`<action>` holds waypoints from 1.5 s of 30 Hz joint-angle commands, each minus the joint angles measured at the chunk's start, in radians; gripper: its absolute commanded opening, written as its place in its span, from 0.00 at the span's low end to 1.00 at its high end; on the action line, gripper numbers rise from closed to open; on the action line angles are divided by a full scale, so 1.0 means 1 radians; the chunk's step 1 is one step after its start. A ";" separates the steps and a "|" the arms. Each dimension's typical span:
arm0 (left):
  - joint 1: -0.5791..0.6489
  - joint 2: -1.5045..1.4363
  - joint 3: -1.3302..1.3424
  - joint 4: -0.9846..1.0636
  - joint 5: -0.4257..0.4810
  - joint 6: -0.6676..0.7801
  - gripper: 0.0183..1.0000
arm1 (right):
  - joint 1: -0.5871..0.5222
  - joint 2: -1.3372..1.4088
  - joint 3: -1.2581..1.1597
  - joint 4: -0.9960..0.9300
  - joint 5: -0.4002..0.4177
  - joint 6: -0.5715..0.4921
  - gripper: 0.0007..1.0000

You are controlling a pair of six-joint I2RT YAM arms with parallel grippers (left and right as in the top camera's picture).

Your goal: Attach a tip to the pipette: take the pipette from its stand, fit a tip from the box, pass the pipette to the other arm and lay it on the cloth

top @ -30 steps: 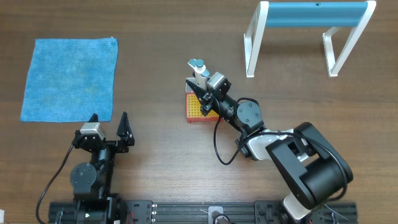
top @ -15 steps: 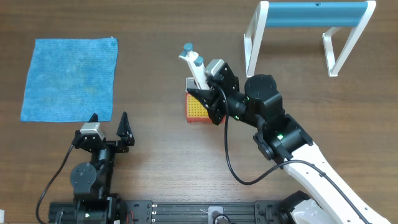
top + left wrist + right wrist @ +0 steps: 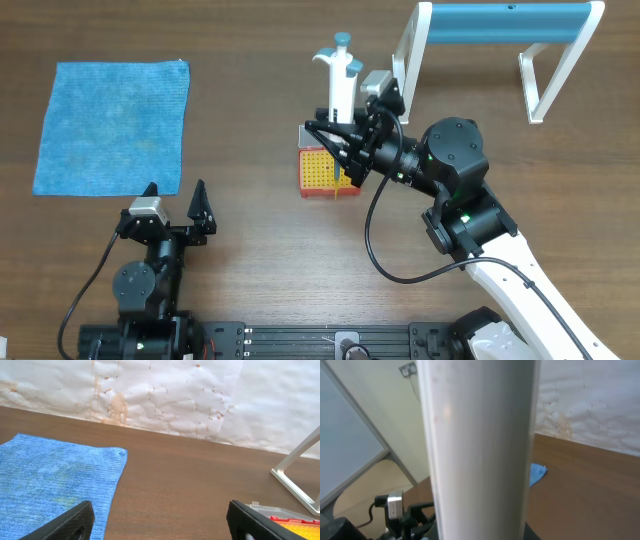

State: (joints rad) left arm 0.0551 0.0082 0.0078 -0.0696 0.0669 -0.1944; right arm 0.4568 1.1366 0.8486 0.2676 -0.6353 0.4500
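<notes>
Top view shows your right gripper (image 3: pixel 342 142) with jaws clamped on the pipette (image 3: pixel 340 85) near the tip box (image 3: pixel 318 172), off the stand (image 3: pixel 500 25): pickup done, tip fit unclear, with handover to your open-jawed left gripper (image 3: pixel 175 188) and the cloth (image 3: pixel 112 128) left.

A brown wooden table (image 3: pixel 250 260) bears a blue cloth (image 3: pixel 112 128), a tip box (image 3: pixel 315 172) and a white-legged stand (image 3: pixel 500 22).
</notes>
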 commanded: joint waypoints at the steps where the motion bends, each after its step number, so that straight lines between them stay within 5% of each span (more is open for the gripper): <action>1: -0.003 -0.003 -0.002 0.029 0.213 -0.333 0.85 | -0.004 -0.015 0.017 0.023 -0.013 0.056 0.08; 4: -0.003 -0.003 -0.002 0.024 0.466 -0.900 0.85 | -0.004 -0.014 0.017 0.016 -0.013 0.073 0.08; 6: -0.003 -0.003 -0.002 0.032 0.468 -1.006 0.85 | -0.005 -0.014 0.016 -0.033 -0.011 0.071 0.08; 8: -0.003 -0.003 -0.002 0.062 0.379 -1.065 0.85 | -0.013 -0.014 0.016 -0.100 -0.006 0.069 0.08; 11: -0.003 0.002 -0.002 0.201 0.373 -1.086 0.85 | -0.016 -0.014 0.016 -0.222 -0.053 0.070 0.08; 16: -0.003 0.183 0.140 0.332 0.558 -1.071 0.91 | -0.015 -0.014 0.016 -0.245 -0.300 0.078 0.08; 18: -0.003 0.306 0.227 0.338 0.624 -1.024 0.93 | -0.015 -0.014 0.016 -0.244 -0.301 0.078 0.08; 21: -0.004 0.631 0.432 0.364 0.847 -0.916 0.93 | -0.015 -0.014 0.016 -0.244 -0.306 0.077 0.08; 26: -0.059 1.065 0.661 0.759 1.229 -0.936 0.93 | -0.015 -0.014 0.016 -0.244 -0.309 0.073 0.08; 30: -0.194 1.313 0.795 1.015 1.255 -1.006 0.92 | -0.015 -0.014 0.016 -0.244 -0.309 0.073 0.08; 45: -0.351 1.450 0.875 1.122 1.224 -1.006 0.85 | -0.015 -0.014 0.016 -0.245 -0.309 0.069 0.08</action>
State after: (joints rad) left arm -0.2764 1.4551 0.8555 1.0454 1.2911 -1.2018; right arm 0.4431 1.1332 0.8516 0.0139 -0.9272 0.5194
